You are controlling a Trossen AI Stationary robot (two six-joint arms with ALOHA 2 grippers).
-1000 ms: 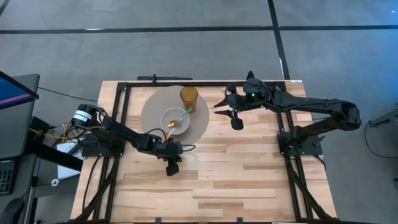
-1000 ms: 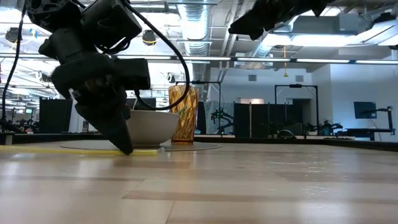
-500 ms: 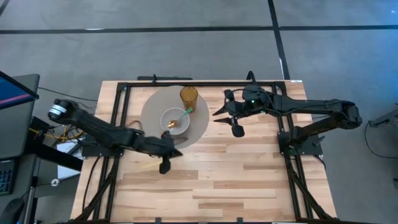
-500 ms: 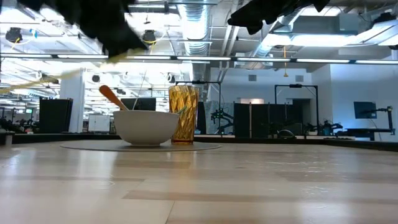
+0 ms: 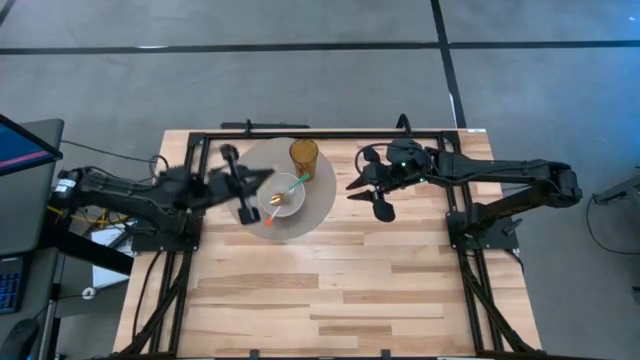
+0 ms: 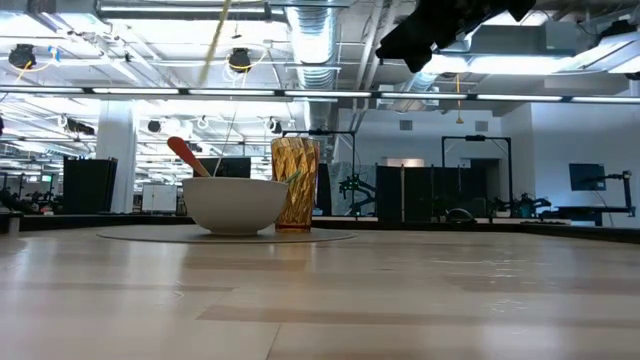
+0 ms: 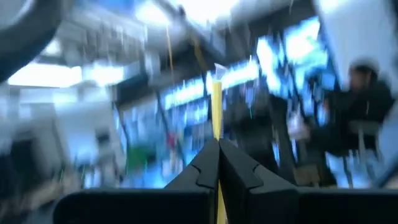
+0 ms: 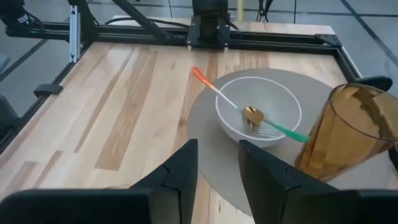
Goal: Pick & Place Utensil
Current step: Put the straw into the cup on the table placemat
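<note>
My left gripper [image 5: 262, 178] hangs high over the left part of the round grey mat [image 5: 320, 205], shut on a thin yellow utensil [image 7: 215, 106]. In the low view only that utensil's slanting shaft [image 6: 214, 40] shows, at the top. A white bowl [image 5: 282, 193] stands on the mat. An orange-handled fork [image 8: 208, 84] and a green-handled spoon [image 8: 283, 130] lean on its rim. An amber cup [image 5: 304, 155] stands behind the bowl. My right gripper [image 5: 362, 186] is open and hovers to the right of the mat. My left gripper pinches the yellow utensil's thin shaft [image 7: 216, 134] between its two shut fingers [image 7: 239, 171]. The shaft runs on past the fingertips, along them. The utensil is lifted clear of the table and the mat.
A black frame [image 5: 330, 131] runs along the table's far edge and down both sides. Bare wood [image 5: 340, 290] takes up the near half of the table. A blurred person [image 7: 360, 99] shows in the room beyond in the left wrist view.
My left gripper, shut on the yellow utensil that lay on the table near the mat's near edge, has lifted it clear. It has swung up and toward the far-left, over the mat, and has tipped so that its fingers no longer point down.
</note>
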